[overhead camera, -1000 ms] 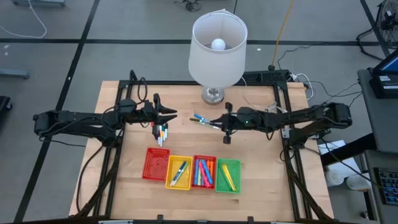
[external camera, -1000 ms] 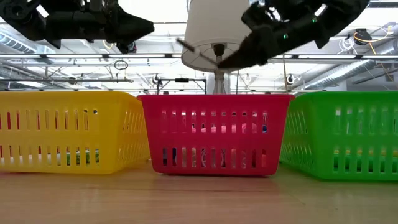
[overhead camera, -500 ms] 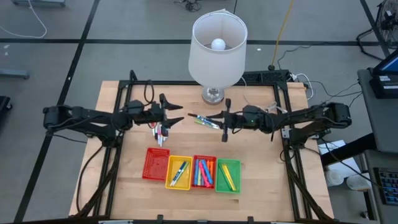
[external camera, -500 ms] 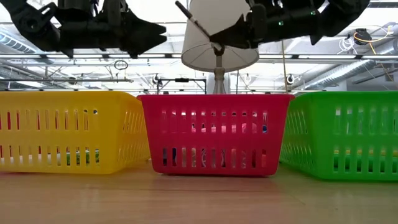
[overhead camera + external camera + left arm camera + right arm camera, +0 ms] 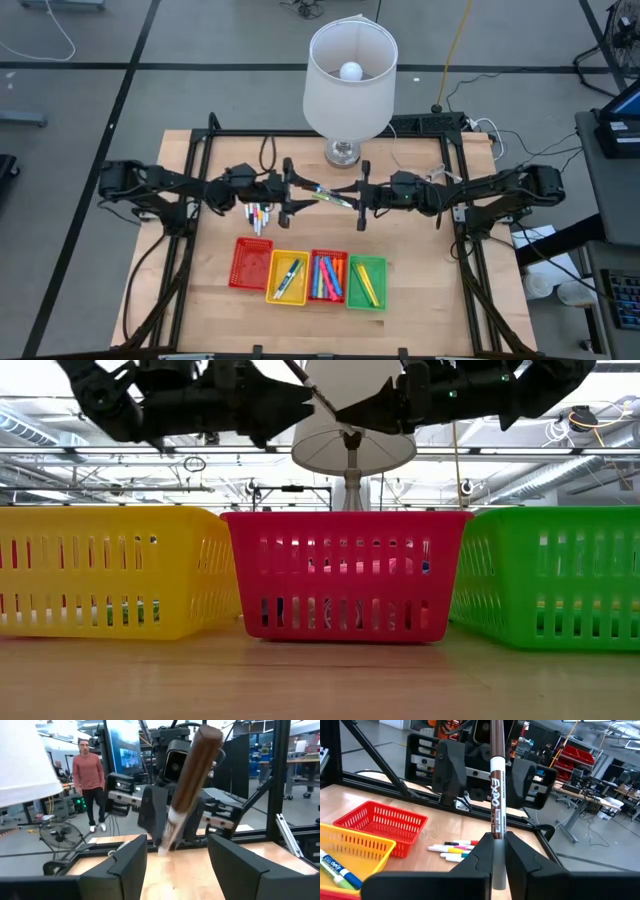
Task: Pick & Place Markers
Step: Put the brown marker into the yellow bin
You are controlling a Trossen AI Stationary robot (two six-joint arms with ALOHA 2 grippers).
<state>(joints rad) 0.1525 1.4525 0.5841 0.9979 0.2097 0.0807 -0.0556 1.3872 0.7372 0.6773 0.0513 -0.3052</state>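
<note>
My left pincer [image 5: 296, 193] hangs wide open above mid-tabletop, its fingers flanking the far end of the brown marker [image 5: 496, 795], not yet touching as far as I can tell. My right pincer [image 5: 356, 197] is clamped on that marker's other end. More markers [image 5: 259, 215] lie below, toward the left edge. If my right lets go before my left closes, the marker drops outside the trays [image 5: 250, 264].

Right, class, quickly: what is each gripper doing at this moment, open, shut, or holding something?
Left gripper: open, fingers either side of the brown-capped marker, not gripping it.
Right gripper: shut on the brown-capped marker, held up between the two arms.
</note>
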